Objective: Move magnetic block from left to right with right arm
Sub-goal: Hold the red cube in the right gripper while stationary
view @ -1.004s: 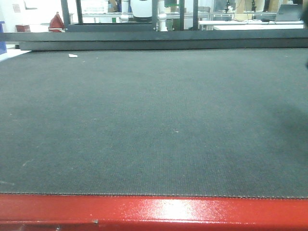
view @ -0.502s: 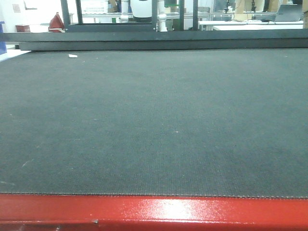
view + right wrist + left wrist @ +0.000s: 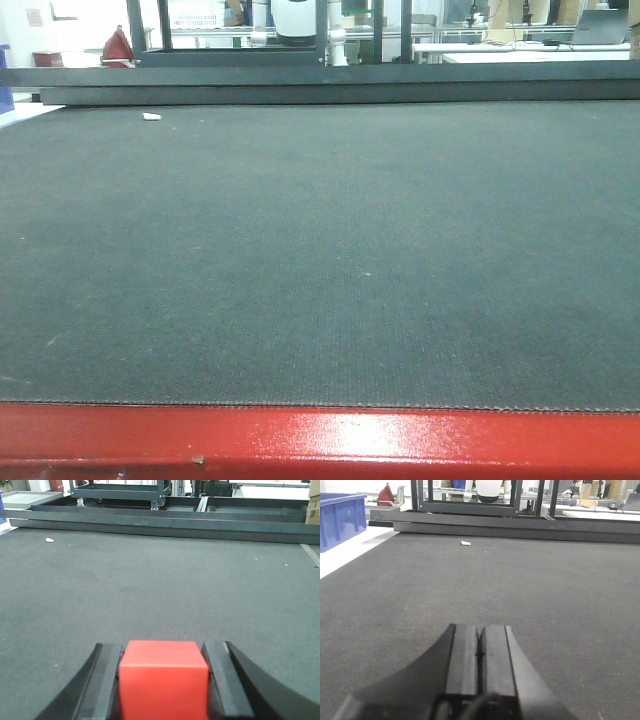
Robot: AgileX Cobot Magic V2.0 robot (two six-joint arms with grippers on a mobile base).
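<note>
At the right gripper [image 3: 164,652]: pinches the magnetic block [image 3: 163,685] square between both black fingers, holds it over the dark mat [image 3: 165,580], touching or clear is hard to say, and out of the front view altogether. Over at the left gripper [image 3: 480,642]: pressed together on nothing, well above the same mat. Likely trouble from here: slipping off those smooth faces on a quick swing, or catching a bottom edge on the mat's weave if carried too low and tumbling short of the right side.

Left tool [image 3: 480,630]: matte black, two flat slab fingers [image 3: 464,655], curved shell behind. Right tool [image 3: 163,652]: same black, sloped outer flanks.
</note>
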